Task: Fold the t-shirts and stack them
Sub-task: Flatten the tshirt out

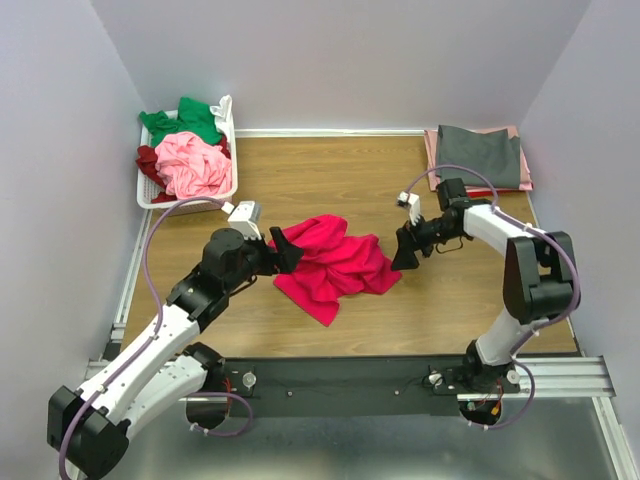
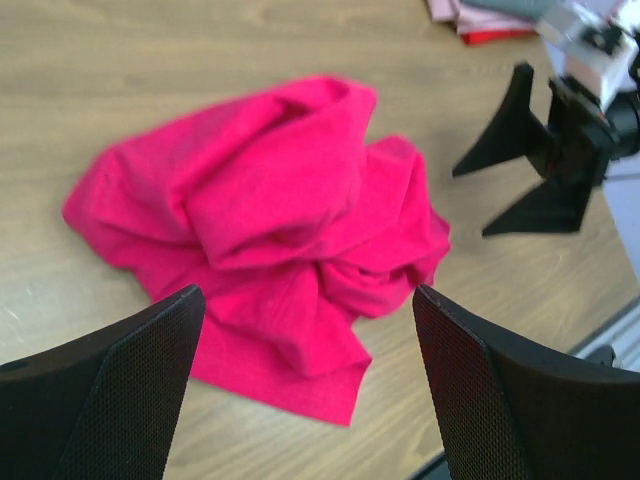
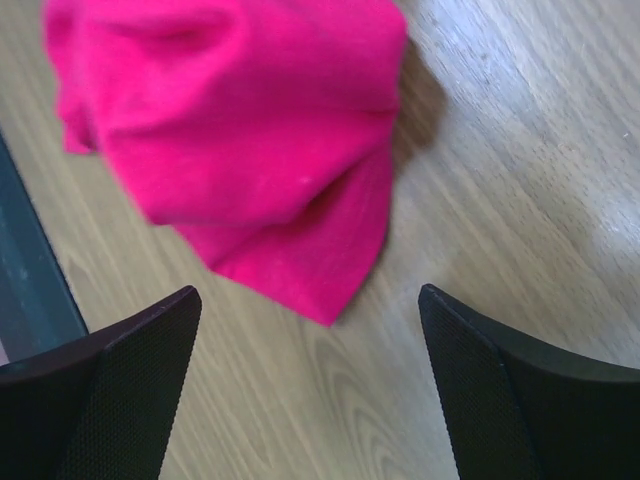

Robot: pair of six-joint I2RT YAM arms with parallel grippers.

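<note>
A bright crimson-pink t-shirt (image 1: 335, 262) lies crumpled in a heap on the wooden table between my two grippers. My left gripper (image 1: 287, 250) stands open at the heap's left edge, and nothing is held between its fingers. In the left wrist view the t-shirt (image 2: 270, 220) spreads out just beyond the open left gripper (image 2: 308, 300). My right gripper (image 1: 402, 250) is open at the heap's right edge. In the right wrist view a corner of the t-shirt (image 3: 240, 130) points toward the open right gripper (image 3: 308, 300), with bare wood between the fingers.
A white slatted basket (image 1: 150, 195) at the back left holds green (image 1: 185, 120), light pink (image 1: 192, 165) and maroon (image 1: 147, 160) t-shirts. A folded grey t-shirt (image 1: 480, 155) lies on pink ones at the back right corner. Walls close three sides.
</note>
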